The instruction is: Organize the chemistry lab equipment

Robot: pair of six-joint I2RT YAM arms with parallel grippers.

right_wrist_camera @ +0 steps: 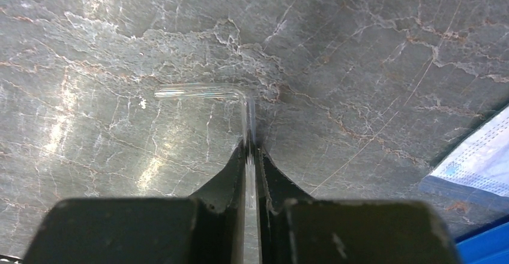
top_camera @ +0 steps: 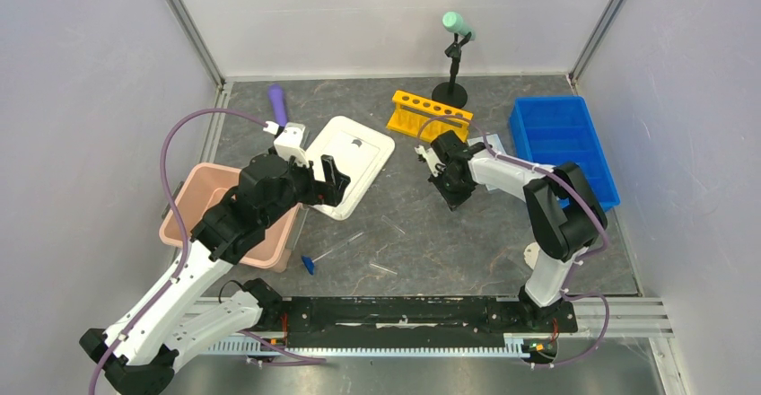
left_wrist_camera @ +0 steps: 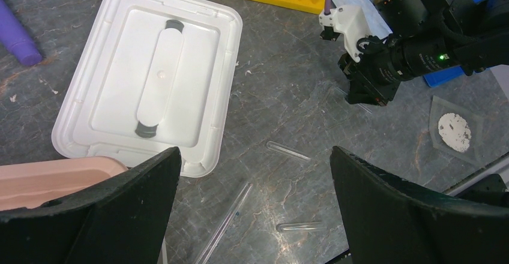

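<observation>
My right gripper [top_camera: 456,199] [right_wrist_camera: 251,147] is shut on a thin clear tube [right_wrist_camera: 249,120], held tip-down close to the table. The tube's bent end lies just beyond the gripper's tip. My left gripper [top_camera: 330,184] [left_wrist_camera: 255,156] is open and empty, high above the table beside the white tray lid [left_wrist_camera: 78,108]. Below it lie two short clear tubes [left_wrist_camera: 288,150] [left_wrist_camera: 300,226] and a long tube [left_wrist_camera: 231,216] whose blue cap [top_camera: 309,264] shows in the top view. The clear dish with a white disc [left_wrist_camera: 454,131] sits at the right. The pale blue mask [right_wrist_camera: 480,156] lies by the blue bin.
A pink bin [top_camera: 193,199] stands under my left arm. A yellow tube rack [top_camera: 429,112], a blue bin [top_camera: 561,144], a purple cylinder [top_camera: 278,103] and a black stand with a mint-green top [top_camera: 456,54] stand at the back.
</observation>
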